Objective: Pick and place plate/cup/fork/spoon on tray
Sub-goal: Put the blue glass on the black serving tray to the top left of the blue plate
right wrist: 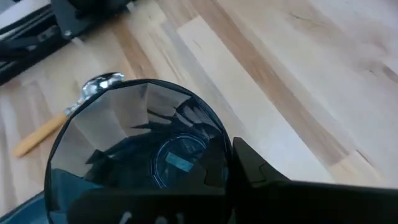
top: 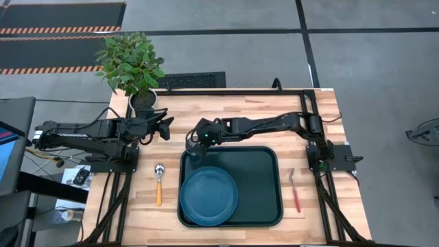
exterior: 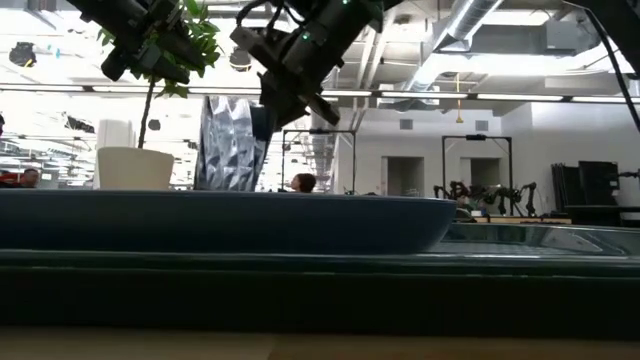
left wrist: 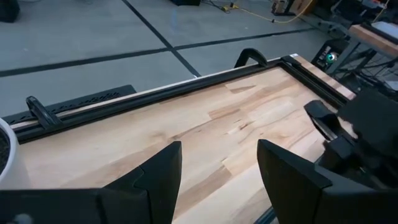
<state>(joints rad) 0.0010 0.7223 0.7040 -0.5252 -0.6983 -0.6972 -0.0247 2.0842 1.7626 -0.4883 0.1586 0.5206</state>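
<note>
- High view: the right gripper (top: 194, 145) grasps the cup (top: 195, 155) over the far-left corner of the tray (top: 264, 185). The plate (top: 208, 195) lies in the tray's near-left part. The spoon (top: 159, 182) lies on the surface (top: 240, 113) left of the tray, the fork (top: 294, 190) right of it. The left gripper (top: 167, 128) waits near the plant pot (top: 143, 101).
- Low view: the cup (exterior: 232, 140) hangs above the plate (exterior: 230, 222).
- Left wrist view: the fingers (left wrist: 158, 177) are spread, released.
- Right wrist view: the cup (right wrist: 134, 149) is clamped; beyond it is the spoon (right wrist: 68, 118).

cup (right wrist: 140, 149) in fingers (right wrist: 261, 177), spoon (right wrist: 62, 118) beyond
</note>
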